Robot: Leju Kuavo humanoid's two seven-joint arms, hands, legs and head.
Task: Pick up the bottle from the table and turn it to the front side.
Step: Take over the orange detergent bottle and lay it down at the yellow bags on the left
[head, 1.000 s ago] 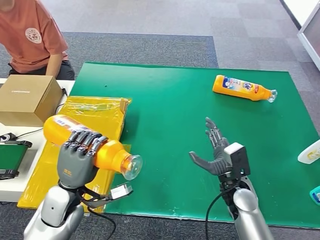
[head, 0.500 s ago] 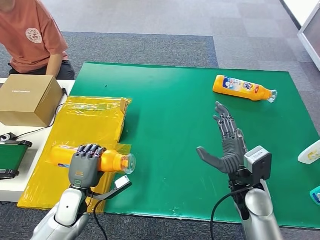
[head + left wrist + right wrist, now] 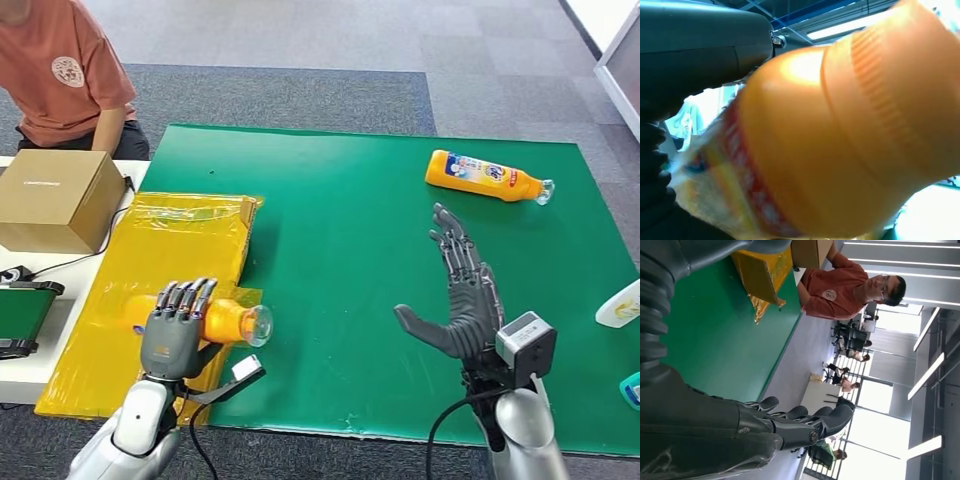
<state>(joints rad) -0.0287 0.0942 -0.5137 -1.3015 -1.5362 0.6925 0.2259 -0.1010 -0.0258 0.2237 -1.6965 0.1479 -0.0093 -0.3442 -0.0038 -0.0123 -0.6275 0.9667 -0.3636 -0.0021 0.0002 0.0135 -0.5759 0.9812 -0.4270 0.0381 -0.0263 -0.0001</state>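
Just beyond left hand (image 3: 172, 335): bottle (image 3: 226, 322)

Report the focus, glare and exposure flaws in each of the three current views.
Head view: evenly lit and sharp, with soft glare on the yellow plastic sheet. Left wrist view: the orange bottle is too close, blurred, label smeared, with blown-out white behind. Right wrist view: the right robot hand is dark against overexposed windows; the green mat is well exposed.
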